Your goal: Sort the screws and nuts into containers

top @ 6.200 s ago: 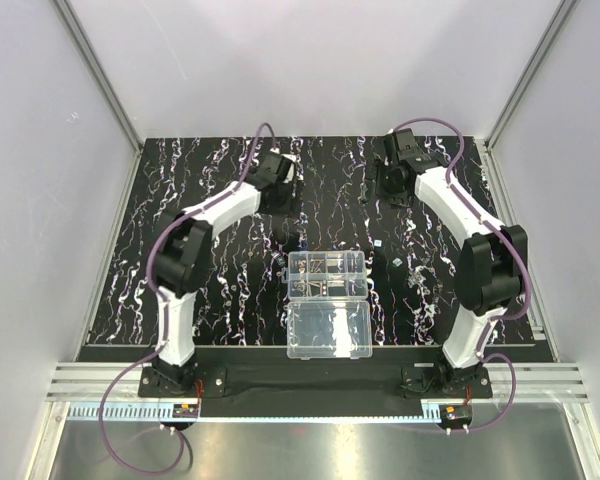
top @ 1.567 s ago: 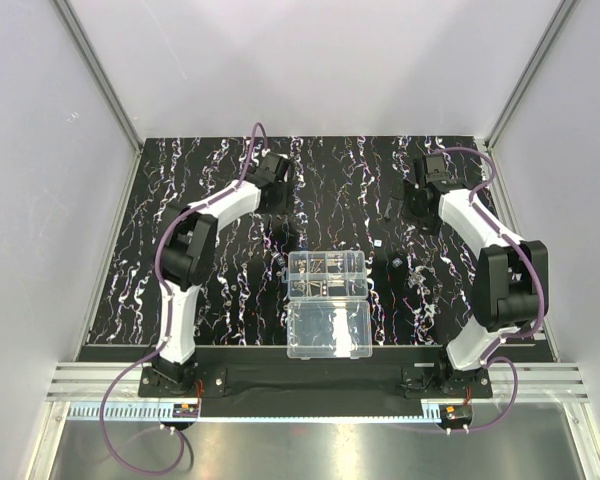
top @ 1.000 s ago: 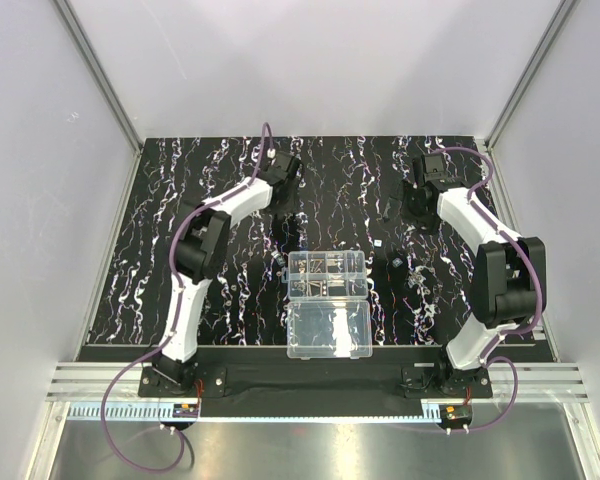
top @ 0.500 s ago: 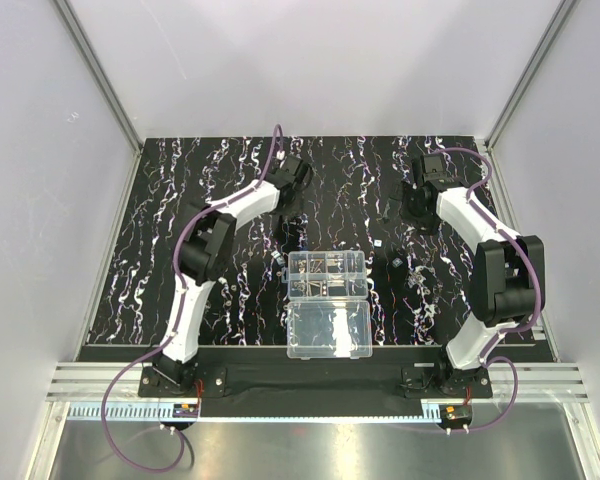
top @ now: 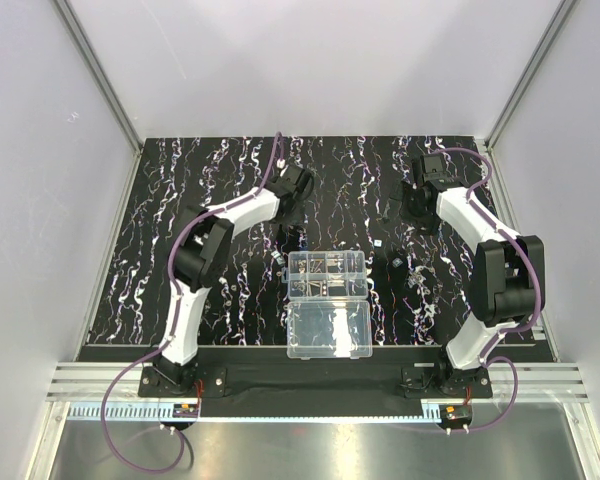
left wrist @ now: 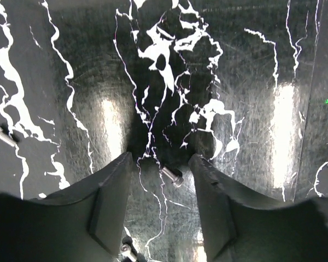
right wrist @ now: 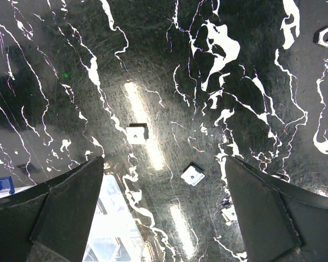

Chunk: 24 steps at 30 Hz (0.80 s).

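Lowered toward far mat (top: 180, 200) since earlier frames: left arm (top: 245, 208). We see left gripper (left wrist: 161, 164) jaws half apart, straddling screw (left wrist: 172, 176), unclamped, 11 o'clock of organizer box (top: 289, 272). Right gripper (right wrist: 164, 161) spread wide over square nuts (right wrist: 136, 134), 1 o'clock of box. We judge screw light, stiff, slick, roll-prone; pinch shank crosswise.

1. Left arm (top: 242, 212) stretches forward and angles inward, its wrist tipped downward.
2. Left pincer (left wrist: 161, 164) hangs low, its fingers (left wrist: 112, 202) set partly apart and gripping nothing.
3. Right arm (top: 470, 215) bends sharply at the elbow, with the forearm angled inward toward the far side.
4. Right pincer (right wrist: 164, 161) points down, fingers spread wide and holding nothing.
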{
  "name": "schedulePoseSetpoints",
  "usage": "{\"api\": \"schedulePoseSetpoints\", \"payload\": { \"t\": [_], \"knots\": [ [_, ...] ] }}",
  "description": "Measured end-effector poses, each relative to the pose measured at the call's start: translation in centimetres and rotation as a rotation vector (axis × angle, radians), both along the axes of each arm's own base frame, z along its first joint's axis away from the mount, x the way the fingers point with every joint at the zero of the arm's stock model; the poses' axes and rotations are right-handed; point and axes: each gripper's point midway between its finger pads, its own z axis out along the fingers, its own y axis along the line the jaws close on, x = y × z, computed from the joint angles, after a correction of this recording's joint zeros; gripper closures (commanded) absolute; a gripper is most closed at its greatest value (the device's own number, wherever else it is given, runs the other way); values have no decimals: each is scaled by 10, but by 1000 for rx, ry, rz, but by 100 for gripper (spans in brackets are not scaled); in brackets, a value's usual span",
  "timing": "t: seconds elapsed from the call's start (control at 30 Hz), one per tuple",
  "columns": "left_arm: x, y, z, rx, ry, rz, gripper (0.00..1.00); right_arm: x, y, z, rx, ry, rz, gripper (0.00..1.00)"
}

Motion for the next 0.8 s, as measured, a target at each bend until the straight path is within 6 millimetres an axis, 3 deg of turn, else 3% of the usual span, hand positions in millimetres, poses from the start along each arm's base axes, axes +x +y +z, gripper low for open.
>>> {"api": "schedulePoseSetpoints", "payload": {
  "t": [0.3,0.63,0.8],
  "knots": [
    [-4,0,0,-6,-3,25,65,0,0,0,0,0,0,0],
    [-14,1,0,-16,-1,46,65,-1,0,0,0,4,0,0],
    [-16,0,-1,-13,-1,46,72,-1,0,0,0,4,0,0]
  ]
}}
